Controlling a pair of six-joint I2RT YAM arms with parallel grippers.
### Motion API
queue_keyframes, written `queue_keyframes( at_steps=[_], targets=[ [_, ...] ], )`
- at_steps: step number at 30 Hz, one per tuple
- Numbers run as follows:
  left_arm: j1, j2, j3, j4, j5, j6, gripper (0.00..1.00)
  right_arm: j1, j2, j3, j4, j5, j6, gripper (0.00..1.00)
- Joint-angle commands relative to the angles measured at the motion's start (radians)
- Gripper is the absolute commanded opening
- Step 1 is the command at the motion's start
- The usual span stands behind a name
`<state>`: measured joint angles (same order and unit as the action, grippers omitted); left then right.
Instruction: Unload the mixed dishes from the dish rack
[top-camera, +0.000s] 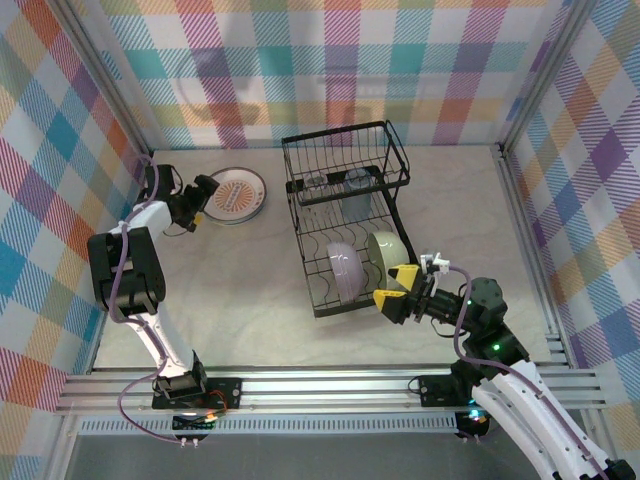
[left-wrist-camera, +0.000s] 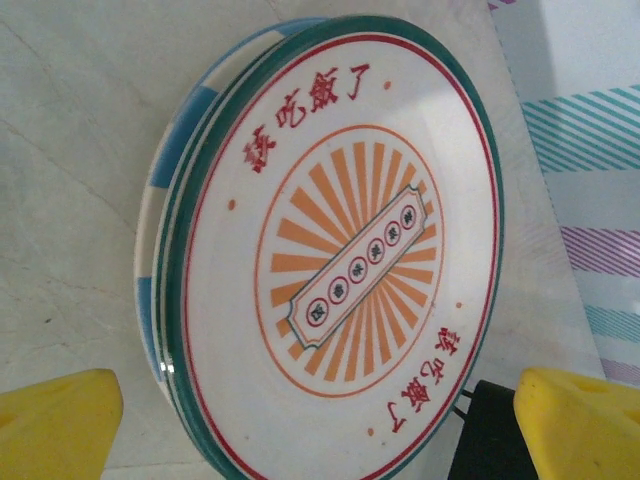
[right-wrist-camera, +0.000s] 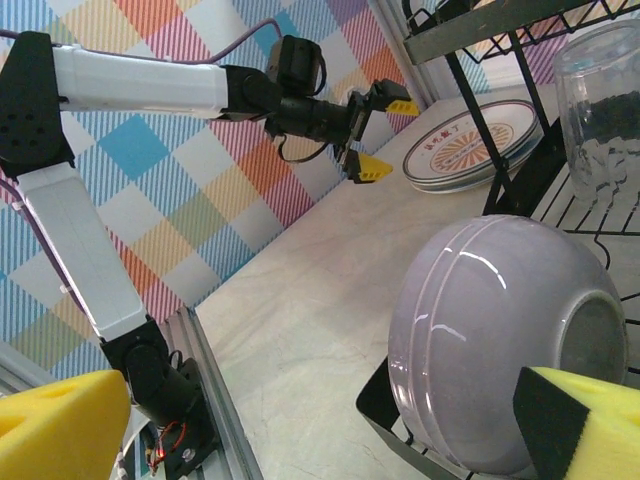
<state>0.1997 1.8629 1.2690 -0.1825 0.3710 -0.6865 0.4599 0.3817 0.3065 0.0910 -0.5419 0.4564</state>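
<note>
Dish rack (top-camera: 345, 220) sits mid-tabletop.
- Left of rack: white plate with orange pattern (top-camera: 238, 193) lies flat, face up, stacked on blue-and-white striped plate (left-wrist-camera: 185, 140). Likely unloading pile.
- Left claw (top-camera: 207, 198) beside this stack, pads spread wide, holding nothing.
- In rack's near slots: lavender bowl (top-camera: 345, 272) and pale green bowl (top-camera: 385, 250) stand on edge, held by dividers. Lavender bowl's domed outside faces right claw.
- Right claw (top-camera: 393, 285) at rack's near right corner, pads apart, beside pale green bowl, not gripping.
- Glass tumblers (top-camera: 355, 190) on rack's lower level, beneath far raised basket.
</note>
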Motion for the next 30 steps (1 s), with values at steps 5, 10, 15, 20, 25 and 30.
queue_keyframes(
  at_steps=[5, 10, 15, 20, 25, 30],
  targets=[
    [-0.050, -0.270, -0.046, -0.221, -0.182, 0.051, 1.00, 0.008, -0.033, 0.102, -0.193, 0.214, -0.018, 0.99],
    [-0.109, -0.500, -0.158, -0.265, -0.159, 0.087, 1.00, 0.003, 0.022, 0.271, -0.461, 0.483, 0.005, 0.99],
    [-0.152, -0.703, -0.275, -0.313, -0.048, 0.107, 1.00, -0.037, 0.137, 0.359, -0.578, 0.583, 0.076, 0.99],
    [-0.201, -0.887, -0.336, -0.425, 0.015, 0.188, 1.00, -0.204, 0.240, 0.359, -0.581, 0.508, 0.173, 0.99],
    [-0.239, -1.035, -0.389, -0.525, 0.099, 0.250, 1.00, -0.395, 0.334, 0.320, -0.513, 0.418, 0.247, 0.99],
    [-0.264, -1.141, -0.462, -0.554, 0.233, 0.268, 1.00, -0.573, 0.511, 0.231, -0.333, 0.250, 0.358, 0.95]
  ],
)
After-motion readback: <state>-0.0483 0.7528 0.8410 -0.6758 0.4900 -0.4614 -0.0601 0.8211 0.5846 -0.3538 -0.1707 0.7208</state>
